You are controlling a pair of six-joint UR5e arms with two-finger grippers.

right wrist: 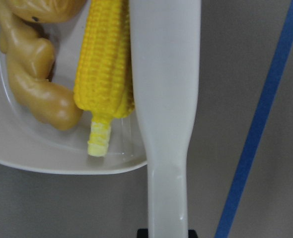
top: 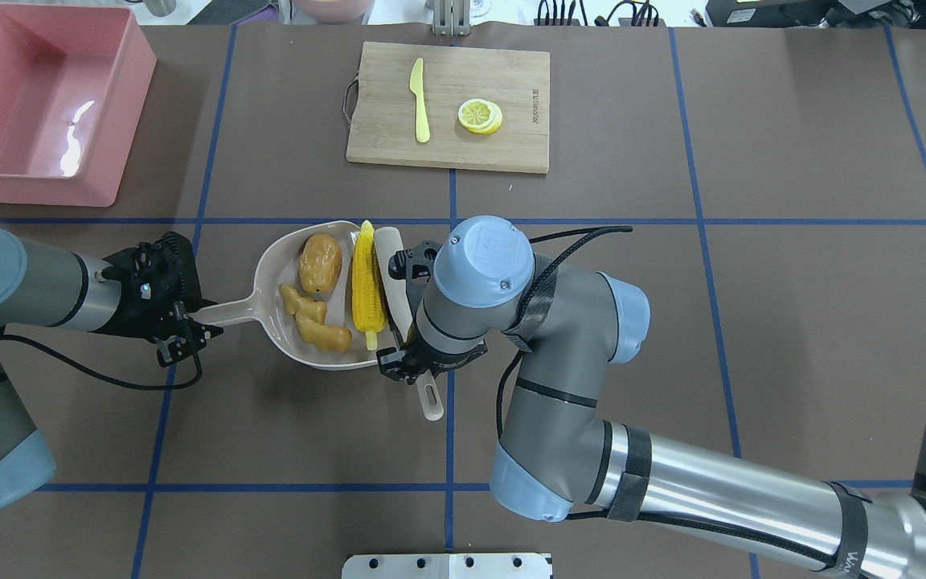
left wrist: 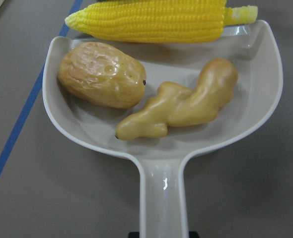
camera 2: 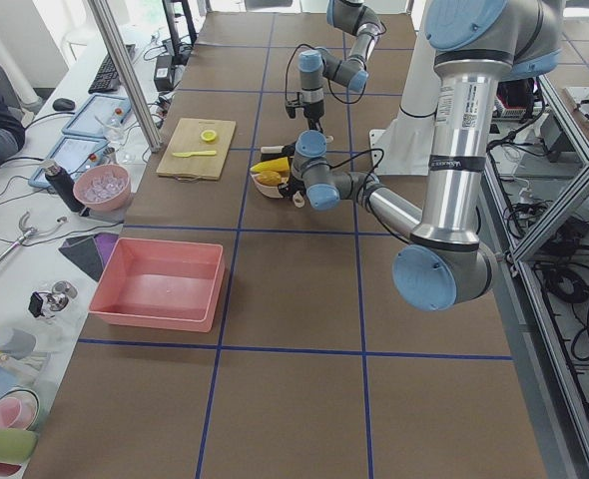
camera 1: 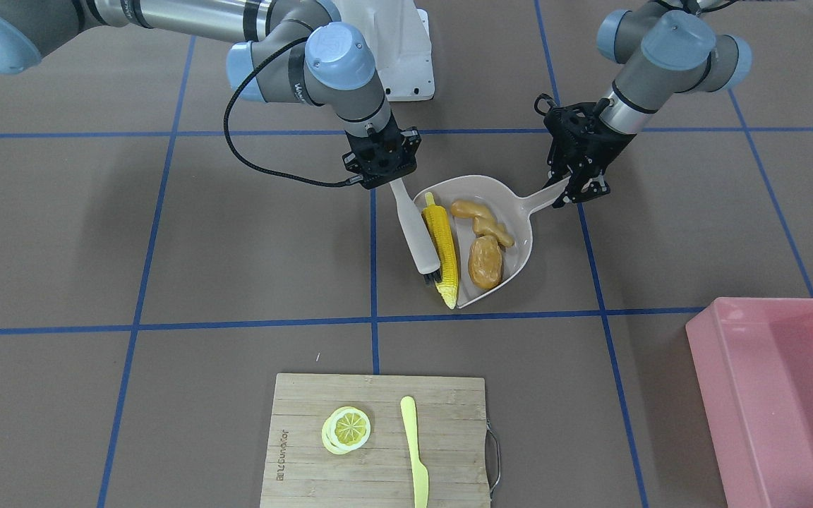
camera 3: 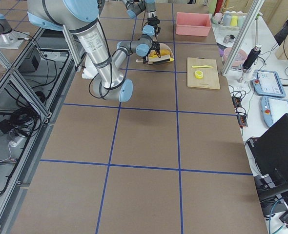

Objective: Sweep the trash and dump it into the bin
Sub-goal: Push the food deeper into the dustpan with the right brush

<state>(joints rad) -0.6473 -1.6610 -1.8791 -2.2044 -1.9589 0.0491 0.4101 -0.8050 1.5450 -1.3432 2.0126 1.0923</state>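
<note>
Our left hand (top: 192, 320) clamps the dustpan (top: 268, 273), right hand (camera 1: 391, 180) the brush (camera 1: 413, 233) — corn (top: 366, 281), potato (top: 320, 262), ginger (top: 314, 322) inside the dustpan.

The right arm (top: 567, 362) and left arm (top: 21, 281) are showing silver-grey tubes and pale blue joint caps. Black straps and 1 looping black cable are wrapping the right; another black cable is hanging from the left.

yellow corn cob (camera 1: 443, 247), brown potato (camera 1: 485, 262), tan ginger root (camera 1: 482, 219), beige dustpan (camera 1: 498, 192), pink bin (camera 1: 780, 402).
</note>
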